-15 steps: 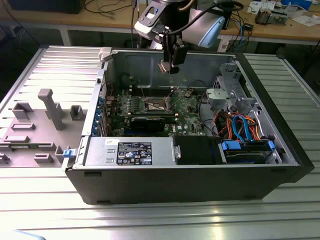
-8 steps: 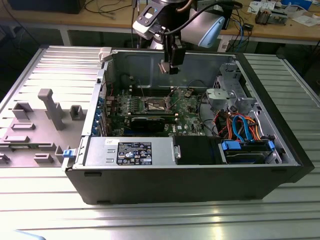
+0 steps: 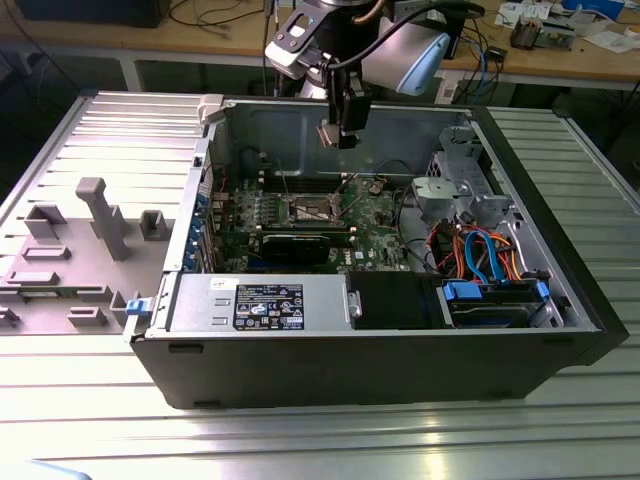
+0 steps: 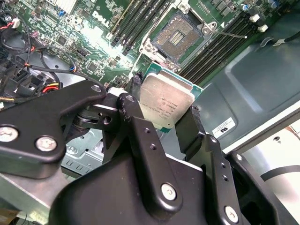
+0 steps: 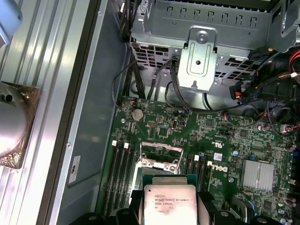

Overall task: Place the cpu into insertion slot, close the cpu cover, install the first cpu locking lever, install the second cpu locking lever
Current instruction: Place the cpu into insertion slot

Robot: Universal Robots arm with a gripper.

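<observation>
My gripper (image 3: pixel 338 135) hangs above the open computer case, shut on the cpu (image 4: pixel 166 101), a flat square chip with a silver-grey top. Both wrist views show the cpu (image 5: pixel 168 206) pinched by its edges between the black fingers (image 4: pixel 136 122). The insertion slot (image 4: pixel 180 35) lies uncovered on the green motherboard (image 3: pixel 375 240) below, its brownish contact field showing inside a grey rim. In the exterior view the insertion slot (image 3: pixel 310 208) sits below my gripper. The cpu cover (image 5: pixel 161 162) looks swung up at the slot's edge. A thin locking lever (image 4: pixel 229 33) sticks out beside the slot.
Black memory slots (image 5: pixel 119 173) flank the socket. A metal drive cage (image 3: pixel 455 190) and coloured cables (image 3: pixel 480 255) fill the exterior view's right of the case, and a power supply (image 3: pixel 265 302) lies along its front. Grey fixtures (image 3: pixel 100 215) stand on the table at that view's left.
</observation>
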